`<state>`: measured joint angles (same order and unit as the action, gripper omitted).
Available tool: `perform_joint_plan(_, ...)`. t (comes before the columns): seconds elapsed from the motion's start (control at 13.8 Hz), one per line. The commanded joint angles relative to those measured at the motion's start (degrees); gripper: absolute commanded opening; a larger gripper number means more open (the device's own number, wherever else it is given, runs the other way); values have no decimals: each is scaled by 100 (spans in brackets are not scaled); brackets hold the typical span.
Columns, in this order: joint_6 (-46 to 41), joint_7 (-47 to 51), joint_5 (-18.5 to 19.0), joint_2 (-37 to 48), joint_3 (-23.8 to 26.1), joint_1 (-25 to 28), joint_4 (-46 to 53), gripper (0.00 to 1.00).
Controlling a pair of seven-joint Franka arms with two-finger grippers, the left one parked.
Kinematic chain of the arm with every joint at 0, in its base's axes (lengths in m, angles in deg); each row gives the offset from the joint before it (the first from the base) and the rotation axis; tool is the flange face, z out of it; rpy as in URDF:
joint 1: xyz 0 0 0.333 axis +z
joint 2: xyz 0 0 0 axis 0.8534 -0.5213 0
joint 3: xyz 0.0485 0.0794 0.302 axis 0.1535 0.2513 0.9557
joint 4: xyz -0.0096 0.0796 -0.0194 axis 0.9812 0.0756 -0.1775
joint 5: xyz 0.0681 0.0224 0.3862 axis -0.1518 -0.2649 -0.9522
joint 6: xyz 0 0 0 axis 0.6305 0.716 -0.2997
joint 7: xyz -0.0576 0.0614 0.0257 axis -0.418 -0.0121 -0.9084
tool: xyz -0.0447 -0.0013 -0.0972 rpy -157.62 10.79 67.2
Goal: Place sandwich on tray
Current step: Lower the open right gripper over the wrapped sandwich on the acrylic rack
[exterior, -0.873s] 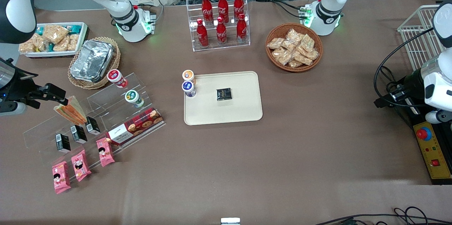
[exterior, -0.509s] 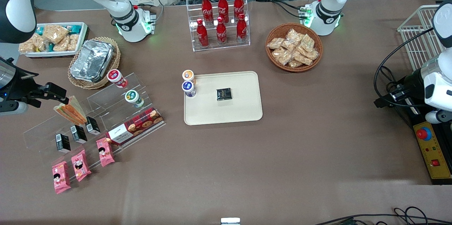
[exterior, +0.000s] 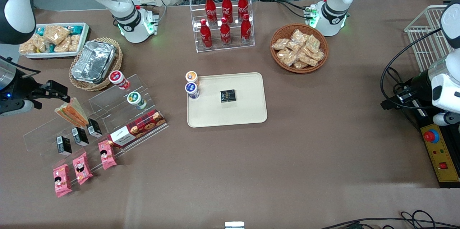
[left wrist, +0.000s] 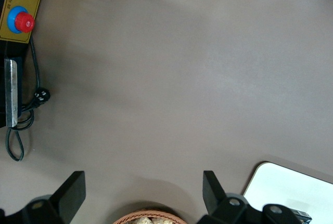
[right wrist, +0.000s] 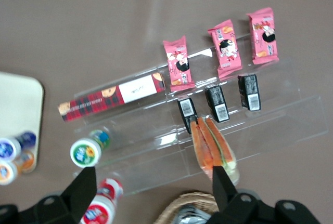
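1. Hovering above the working arm's end of the surface (exterior: pixel 323 150), the gripper (exterior: pixel 54 90) has its fingers spread wide and holds nothing; in the right wrist view both dark fingers (right wrist: pixel 83 187) stand well apart with only the display below them.
2. Resting on the upper step of a clear acrylic stepped stand (exterior: pixel 90 121), the sandwich (exterior: pixel 72 112) leans on edge, its orange and green filling layers showing through the clear wrap.
3. Seen from the wrist camera, the sandwich (right wrist: pixel 213 151) lies just beside one finger rather than midway between the two, so I judge the gripper needs a sideways shift before it descends.
4. Its long axis runs roughly from the small black boxes (right wrist: pixel 216 102) toward the wicker basket of foil containers (exterior: pixel 95 63), crossing the line between the fingers, which suits a pinch across the thin bread faces.
5. Pink snack packets (right wrist: pixel 177 63) sit on the lowest step, nearer the front camera than the wedge.
6. The cream tray (exterior: pixel 244 114) waits near the middle of the surface, well apart from the stand, already carrying a dark square packet (exterior: pixel 228 95) and two small lidded cups (exterior: pixel 192 83).
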<state>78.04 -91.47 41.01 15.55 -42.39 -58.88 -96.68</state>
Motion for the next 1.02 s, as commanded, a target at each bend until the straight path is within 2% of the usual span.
perform_joint_plan(0.0, -161, -1182, 77, 52, -240, -76, -51, 99)
perform_joint_plan(0.22, -152, -2755, 77, 43, -636, -76, -173, 99)
perform_joint_plan(0.36, -144, -3452, 77, 34, -733, -76, -296, 99)
perform_joint_plan(0.51, -30, -3674, 68, 26, -734, -76, -515, 99)
perform_joint_plan(0.95, 1050, -3622, 59, -27, -769, -76, -1447, 99)
